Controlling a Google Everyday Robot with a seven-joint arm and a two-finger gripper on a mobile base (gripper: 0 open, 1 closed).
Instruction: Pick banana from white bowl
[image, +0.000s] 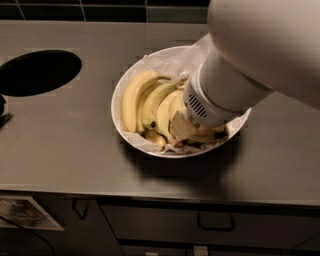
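Your gripper (181, 126) is down inside the bowl (118, 107), in its right half, set in among the bananas (131, 96). The arm (235, 82) comes in from the upper right, and its thick white wrist covers most of the gripper — you cannot tell whether it is open, closed or gripping a banana. Only a pale part shows below the wrist, touching the fruit near the middle of the bowl.

The bananas lie side by side across the bowl's left and middle. They are yellow, some with dark spots, and sit on the crumpled paper (165, 59) lining the bowl. Every banana you can see rests in the bowl.

The bowl stands on the steel counter (65, 150), right of centre. A round black hole (40, 72) sits in the counter well to the left, apart from the bowl. Below the counter edge — a drawer handle (216, 222).
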